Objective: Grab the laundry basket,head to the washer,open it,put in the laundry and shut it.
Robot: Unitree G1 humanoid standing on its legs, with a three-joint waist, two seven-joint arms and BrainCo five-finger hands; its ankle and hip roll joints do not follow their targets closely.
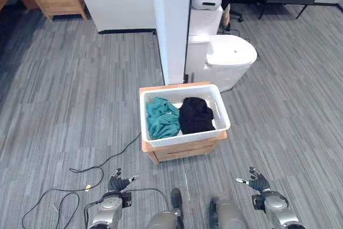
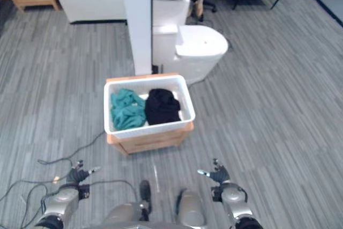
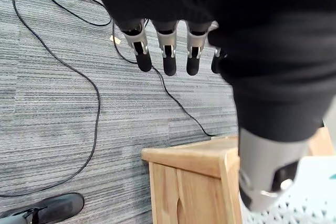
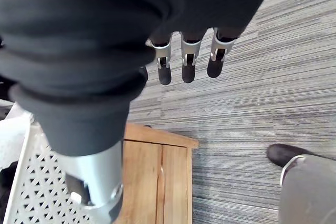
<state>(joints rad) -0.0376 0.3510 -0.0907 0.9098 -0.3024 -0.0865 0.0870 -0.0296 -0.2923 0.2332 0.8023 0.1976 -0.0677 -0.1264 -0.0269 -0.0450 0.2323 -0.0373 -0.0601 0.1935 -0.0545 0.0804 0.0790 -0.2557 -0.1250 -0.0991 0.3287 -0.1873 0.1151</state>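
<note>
Readable text: none in any view.
Labels, numbers, signs: none legible on the objects or the floor.

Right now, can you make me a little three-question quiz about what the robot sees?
1. True or false: the white laundry basket sits on a wooden stand.
2. Which clothes lie in the basket? A) a teal one and a black one B) two red ones C) none
3. Fill in: the left hand and the right hand are both ____, holding nothing.

Key: 1 true; 2 A; 3 open.
</note>
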